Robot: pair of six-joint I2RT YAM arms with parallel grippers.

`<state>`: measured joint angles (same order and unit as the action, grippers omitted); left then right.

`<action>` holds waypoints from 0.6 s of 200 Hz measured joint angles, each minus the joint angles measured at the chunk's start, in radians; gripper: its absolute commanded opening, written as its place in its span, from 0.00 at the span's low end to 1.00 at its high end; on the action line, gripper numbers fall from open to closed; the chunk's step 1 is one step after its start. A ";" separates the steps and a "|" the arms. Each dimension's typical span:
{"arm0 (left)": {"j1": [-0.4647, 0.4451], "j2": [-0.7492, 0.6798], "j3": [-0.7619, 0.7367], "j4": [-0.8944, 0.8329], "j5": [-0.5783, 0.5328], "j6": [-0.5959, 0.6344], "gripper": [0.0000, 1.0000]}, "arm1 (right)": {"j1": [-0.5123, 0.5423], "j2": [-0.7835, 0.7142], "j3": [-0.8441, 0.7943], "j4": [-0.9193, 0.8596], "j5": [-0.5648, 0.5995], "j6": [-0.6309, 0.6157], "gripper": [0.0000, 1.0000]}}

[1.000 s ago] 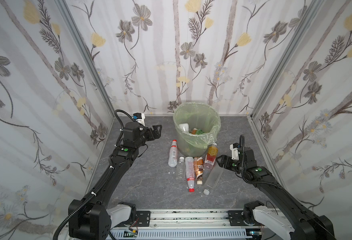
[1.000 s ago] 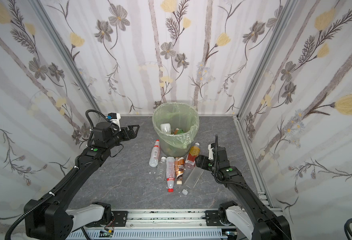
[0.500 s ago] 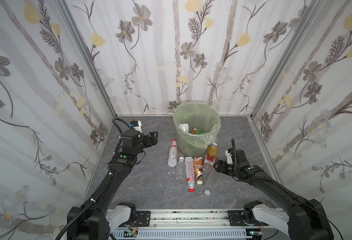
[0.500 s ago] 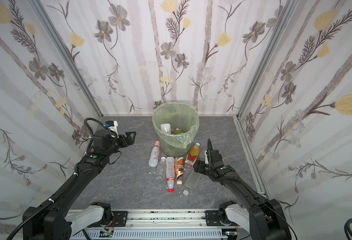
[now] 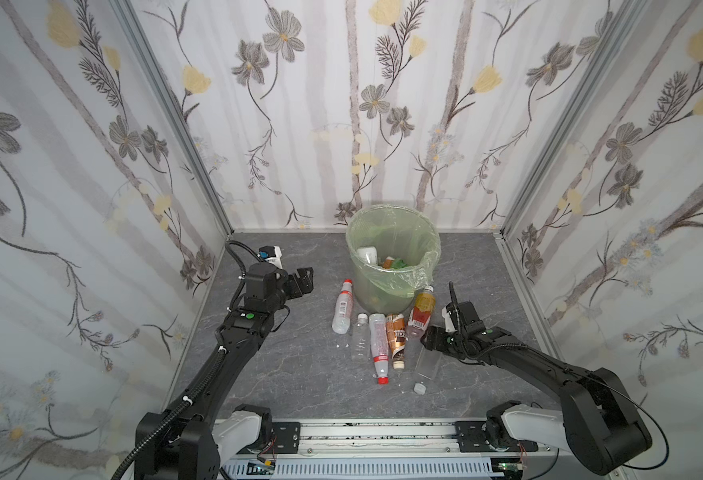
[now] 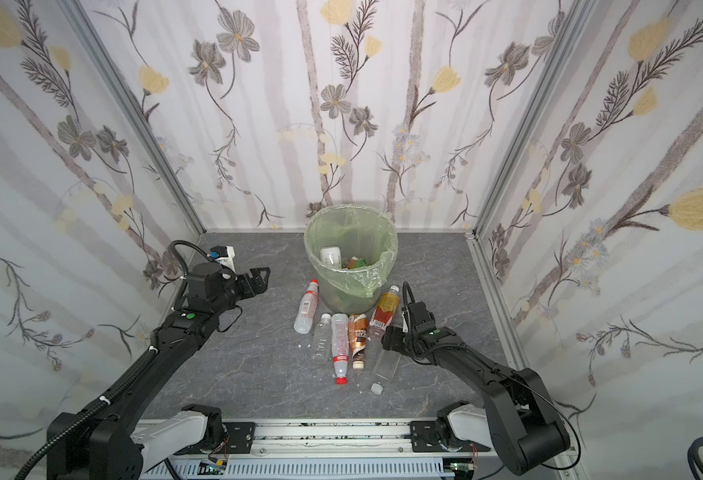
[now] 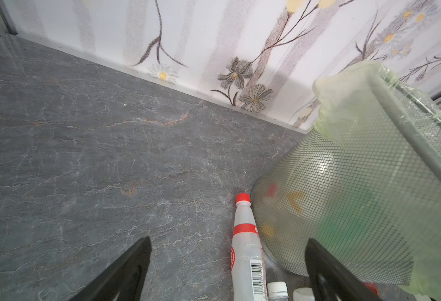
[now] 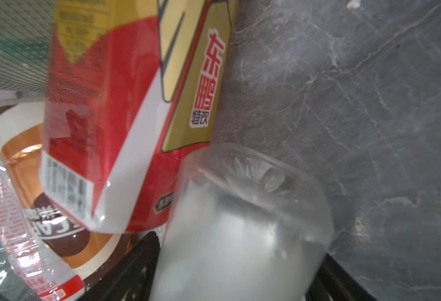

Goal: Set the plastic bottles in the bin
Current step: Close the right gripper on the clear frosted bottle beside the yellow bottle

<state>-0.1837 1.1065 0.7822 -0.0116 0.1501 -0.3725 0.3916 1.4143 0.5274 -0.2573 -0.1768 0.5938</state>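
Several plastic bottles lie on the grey floor in front of the bin [image 5: 365, 291] [image 6: 328, 293], and more show inside its green bag. From the left they are a red-capped white bottle [image 5: 342, 309] [image 7: 245, 250], a small clear one [image 5: 359, 338], a red-labelled clear one [image 5: 378, 349], a brown coffee one [image 5: 396, 338] [image 8: 57, 234] and an amber tea one [image 5: 420, 311] [image 8: 125, 109]. My right gripper [image 5: 428, 338] [image 8: 237, 276] is shut on the base of a clear bottle [image 5: 426, 361] [image 8: 240, 229] that lies on the floor. My left gripper [image 5: 302, 282] [image 7: 227, 241] hangs open, left of the bin.
Flowered walls close in the floor on three sides; the bin stands near the back wall. A metal rail [image 5: 383, 432] runs along the front edge. Bare floor [image 5: 291, 353] lies between the left arm and the bottles.
My right gripper has dropped and slid onto the clear bottle's base, its jaws narrowing a little. The left gripper has sunk lower and drawn slightly back. The clear bottle has turned, its cap end moving to the right.
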 measured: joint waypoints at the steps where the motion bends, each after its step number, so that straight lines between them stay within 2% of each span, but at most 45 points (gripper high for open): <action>1: 0.000 0.000 0.000 0.000 0.000 0.000 0.94 | 0.000 0.000 0.000 0.000 0.000 0.000 0.77; 39: 0.003 -0.015 -0.015 0.000 -0.009 0.003 0.94 | 0.002 0.021 0.010 -0.005 0.010 -0.001 0.72; 78: 0.003 -0.016 -0.016 0.000 -0.011 0.003 0.94 | 0.002 0.042 0.044 -0.037 0.080 -0.039 0.68; 120: 0.005 -0.015 -0.016 0.000 -0.012 0.003 0.94 | 0.002 0.012 0.092 -0.098 0.150 -0.076 0.59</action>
<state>-0.1787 1.0916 0.7666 -0.0116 0.1383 -0.3695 0.3939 1.4265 0.6189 -0.3553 -0.0265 0.5179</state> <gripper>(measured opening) 0.937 0.609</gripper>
